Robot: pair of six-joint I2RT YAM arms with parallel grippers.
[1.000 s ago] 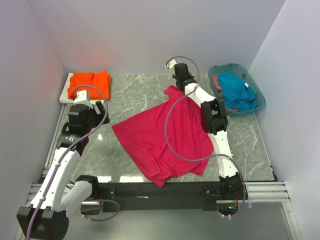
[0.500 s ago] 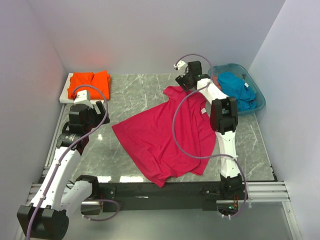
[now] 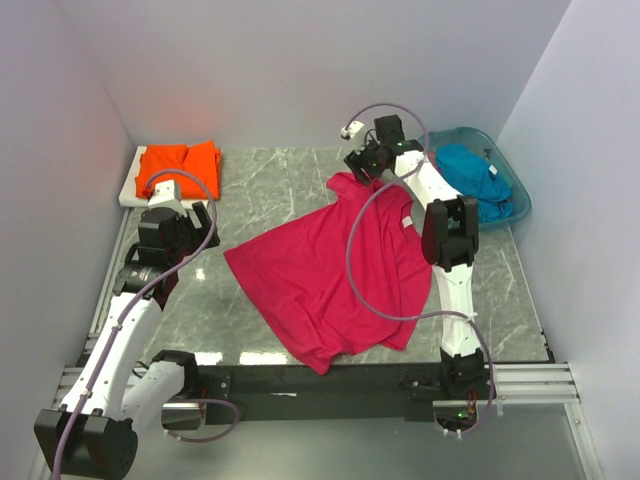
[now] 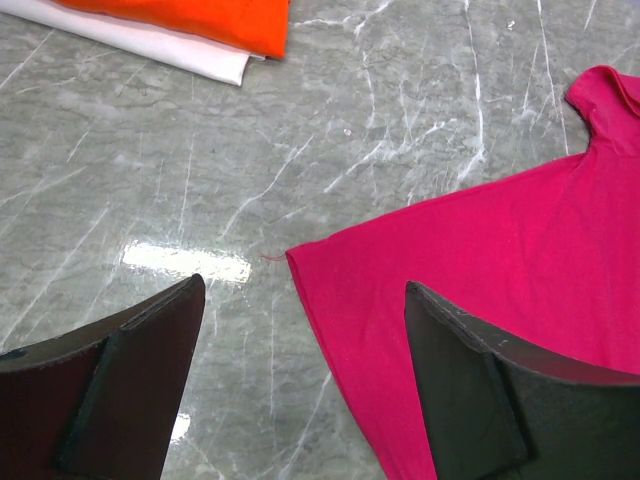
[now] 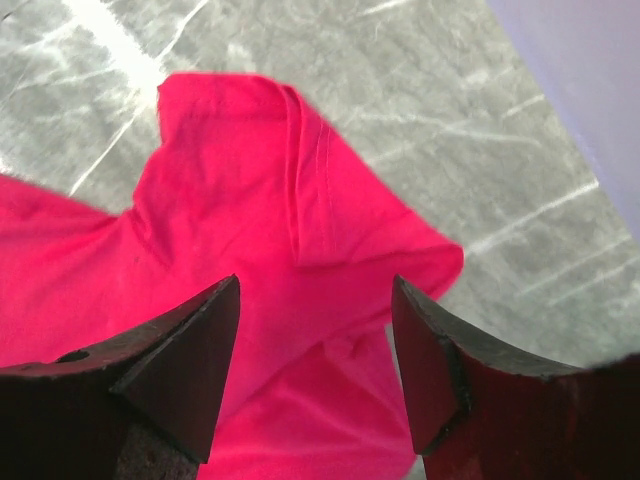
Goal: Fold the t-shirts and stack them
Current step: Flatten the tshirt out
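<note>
done: orange shirt lying folded at 10 o'clock | todo: red shirt sprawling unfolded, blue shirt waiting in basket | left claw, right claw gaping, holding nothing

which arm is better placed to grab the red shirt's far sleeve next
Right: the right gripper hangs open over that sleeve; the left gripper is by the opposite edge of the red shirt.

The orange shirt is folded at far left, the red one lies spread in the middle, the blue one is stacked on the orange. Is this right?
No: the blue shirt lies in the basket at far right; the top view shows it. The rest is right.
</note>
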